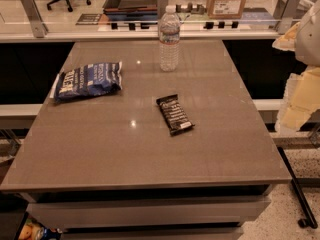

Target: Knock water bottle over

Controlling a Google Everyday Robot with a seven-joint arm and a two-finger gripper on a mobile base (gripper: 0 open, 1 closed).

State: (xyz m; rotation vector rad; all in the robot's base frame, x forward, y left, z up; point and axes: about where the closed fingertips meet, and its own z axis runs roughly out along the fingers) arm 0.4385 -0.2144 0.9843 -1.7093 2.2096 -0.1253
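Note:
The water bottle is a clear ribbed plastic bottle with a white cap and a pale label band. It stands upright near the far edge of the grey table, about at its middle. My gripper shows as pale yellow and white arm parts at the right edge of the camera view. It is beyond the table's right side, well to the right of the bottle and nearer to me. It touches nothing on the table.
A blue snack bag lies at the table's left. A dark snack bar lies near the middle. A glass partition with metal posts runs behind the table. A cardboard box stands beyond it.

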